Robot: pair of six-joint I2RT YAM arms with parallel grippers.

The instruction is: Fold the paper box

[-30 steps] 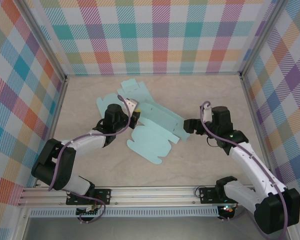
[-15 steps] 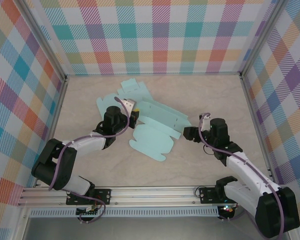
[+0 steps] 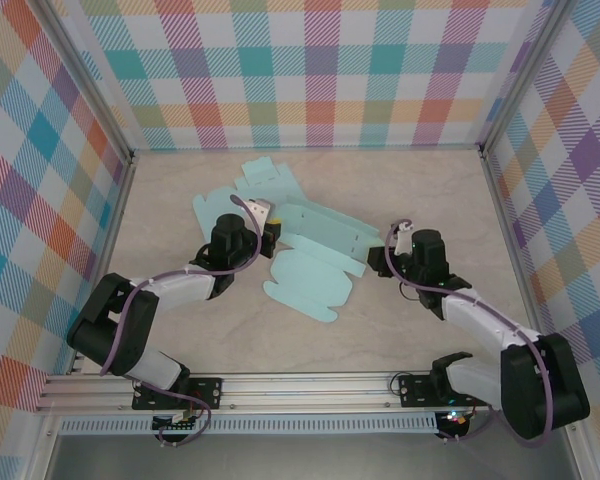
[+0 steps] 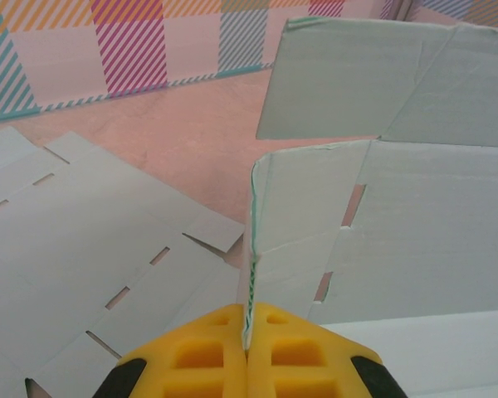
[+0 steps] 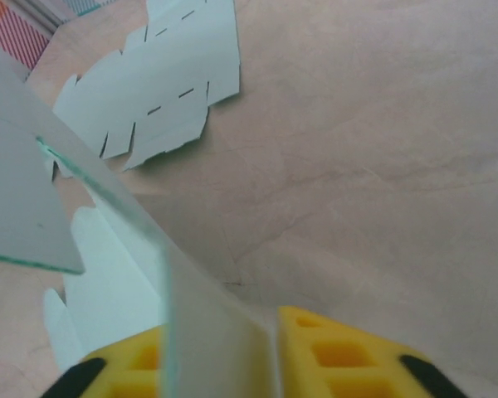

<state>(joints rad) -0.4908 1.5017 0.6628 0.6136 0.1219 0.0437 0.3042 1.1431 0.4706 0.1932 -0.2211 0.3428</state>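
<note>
From above, the left tool point(image 3: 268, 232) is mostly covered by its own black wrist, and the spot where the right tool point(image 3: 377, 262) meets the card is dark and too small to read. The wrist cameras settle it. The left tool point(image 4: 249, 319) is clenched, its yellow pads point(image 4: 207, 352) pressed together on the thin edge of an upright flap. The right tool point(image 5: 224, 332) is closing on a pale panel that stands between its pads and covers much of the left one. That panel runs off the top-left of the right wrist view, and the raised walls run off the right of the left wrist view. The paper box point(image 3: 315, 280), a pale teal die-cut sheet, lies at the middle of the counter point(image 3: 420, 200) between the two tools. Its long panel is lifted and a scalloped flap lies flat towards the arms. A second flat blank point(image 3: 265, 180) with dashed slits lies just behind it, near the back wall. Plaid walls point(image 3: 310, 70) enclose the counter, and an aluminium rail point(image 3: 310, 385) crosses the near edge.
</note>
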